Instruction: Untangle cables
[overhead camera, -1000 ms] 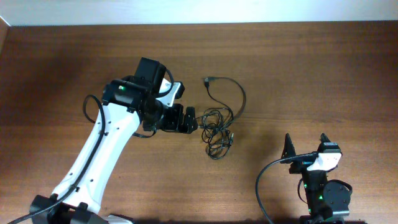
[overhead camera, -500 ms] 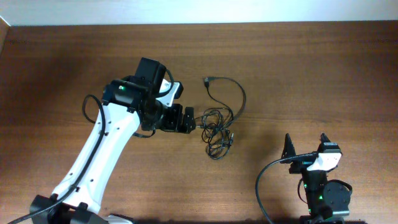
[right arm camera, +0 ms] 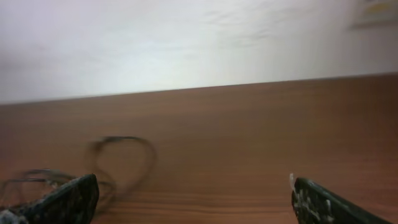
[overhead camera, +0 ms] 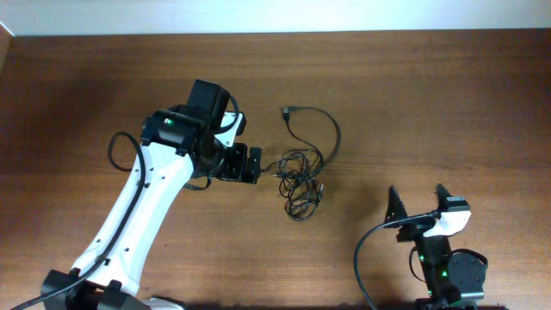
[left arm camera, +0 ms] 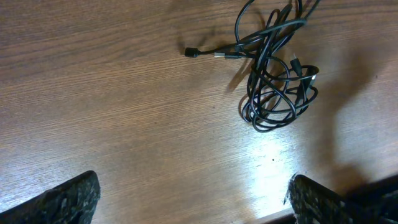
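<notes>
The cables (overhead camera: 300,176) lie as a knotted black bundle at the table's middle, with one long loop running up to a plug (overhead camera: 286,110). In the left wrist view the bundle (left arm camera: 277,87) sits at the upper right, a small plug end (left arm camera: 191,53) sticking out to its left. My left gripper (overhead camera: 255,165) is open and empty, just left of the bundle. My right gripper (overhead camera: 417,200) is open and empty at the lower right, well away from the cables. The right wrist view shows a blurred cable loop (right arm camera: 121,155) at the left.
The brown wooden table (overhead camera: 430,95) fills the view. A pale wall strip (overhead camera: 258,15) runs along the far edge. The right arm's thick black lead (overhead camera: 366,250) curves near its base.
My left gripper has drawn back a little to the left, away from the bundle. A cable end now trails out toward it. My right gripper has shifted slightly.
</notes>
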`<state>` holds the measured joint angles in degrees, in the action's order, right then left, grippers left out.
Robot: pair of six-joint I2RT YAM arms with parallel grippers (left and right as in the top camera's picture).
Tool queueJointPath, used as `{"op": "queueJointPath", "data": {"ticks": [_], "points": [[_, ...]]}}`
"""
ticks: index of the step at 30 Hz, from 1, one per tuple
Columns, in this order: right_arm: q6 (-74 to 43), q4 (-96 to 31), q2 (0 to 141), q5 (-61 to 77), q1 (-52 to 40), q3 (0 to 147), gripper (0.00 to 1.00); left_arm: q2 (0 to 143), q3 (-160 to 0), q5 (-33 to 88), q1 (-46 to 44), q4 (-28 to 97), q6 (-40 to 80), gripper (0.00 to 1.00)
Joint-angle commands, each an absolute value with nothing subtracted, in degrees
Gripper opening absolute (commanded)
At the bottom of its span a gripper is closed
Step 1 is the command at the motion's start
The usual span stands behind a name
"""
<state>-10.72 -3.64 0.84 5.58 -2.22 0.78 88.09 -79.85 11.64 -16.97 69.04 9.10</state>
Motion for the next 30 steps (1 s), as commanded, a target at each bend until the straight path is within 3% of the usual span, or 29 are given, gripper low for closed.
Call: {"op": "queueJointPath", "data": {"ticks": [1, 4, 6, 9, 15, 19, 22, 30], "points": [[-33.34, -2.31, 0.40, 27.64, -1.85, 0.32, 0.98, 88.44, -80.66, 10.96, -17.21, 69.12, 9.65, 0.99], [-42.30, 5.21, 0.40, 32.25, -1.85, 0.32, 0.98, 88.44, -80.66, 12.93, -17.21, 69.34, 9.65, 0.99], [-42.39, 13.58, 0.40, 35.64, -1.85, 1.32, 0.98, 88.44, -80.66, 12.84, -17.21, 69.34, 9.65, 0.99], [-39.97, 11.97, 0.40, 32.67, -1.67, 9.89, 0.98, 88.44, -80.66, 12.84, -17.21, 70.04, 9.65, 0.99], [-16.51, -27.70, 8.10, 14.87, -0.27, 44.42, 0.98, 88.44, -80.66, 12.86, -17.26, 71.75, 9.65, 0.99], [-10.70, -54.17, 21.78, 10.90, -0.27, 65.10, 0.98, 88.44, -80.66, 12.84, -17.26, 71.42, 11.11, 0.99], [-10.74, -66.22, 31.38, 13.91, -0.32, 73.65, 0.98, 88.44, -80.66, 12.84, -17.26, 70.30, 13.69, 0.99], [-11.68, -68.07, 45.80, 39.70, -0.32, 76.40, 0.98, 88.47, -80.42, 12.82, -17.26, 70.41, 17.10, 0.99]]}}
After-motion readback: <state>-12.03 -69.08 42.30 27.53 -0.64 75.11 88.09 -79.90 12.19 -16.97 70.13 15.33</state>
